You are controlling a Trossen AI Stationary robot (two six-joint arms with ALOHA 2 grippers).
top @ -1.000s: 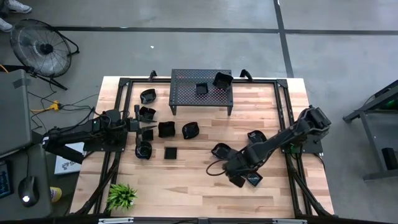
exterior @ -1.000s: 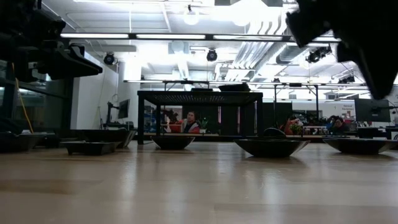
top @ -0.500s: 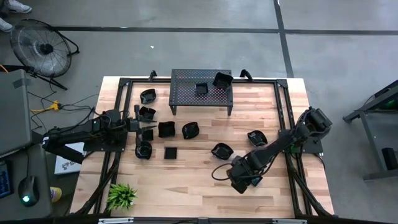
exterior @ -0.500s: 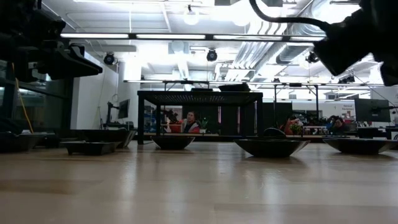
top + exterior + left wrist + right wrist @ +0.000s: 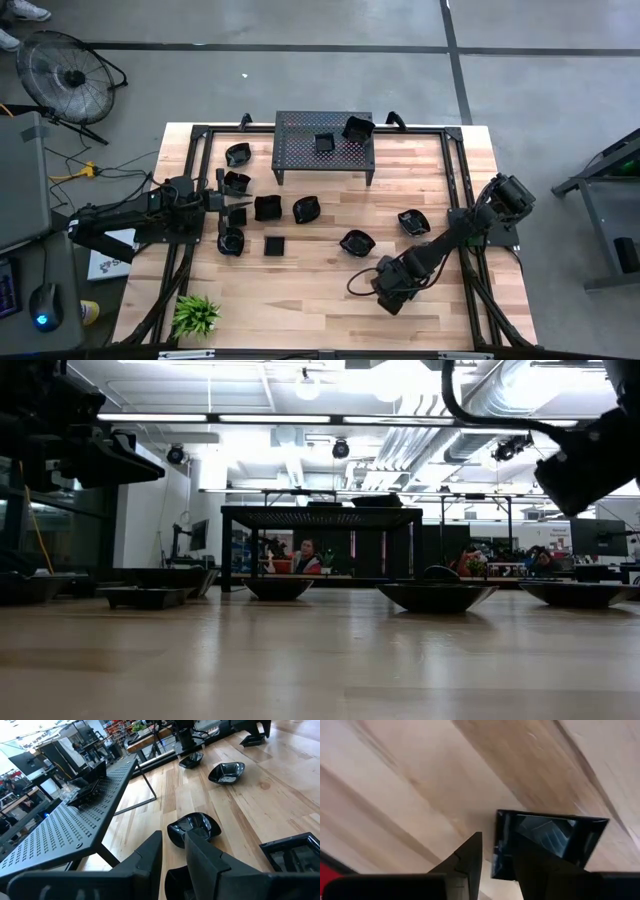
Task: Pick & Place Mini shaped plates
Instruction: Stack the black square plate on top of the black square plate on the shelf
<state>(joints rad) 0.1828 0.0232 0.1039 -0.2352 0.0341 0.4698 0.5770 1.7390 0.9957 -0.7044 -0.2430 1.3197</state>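
The right gripper reached down for a square plate's rim low over the table's near right, so lifting wanted it level; the left gripper waited, fingers slightly parted, empty.

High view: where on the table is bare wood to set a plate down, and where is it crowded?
Bare: the near strip between the green plant and the right pincer; also right of the perforated stand. Crowded: plates bunched by the left pincer.

Wooden table: black plates, perforated stand, plant.
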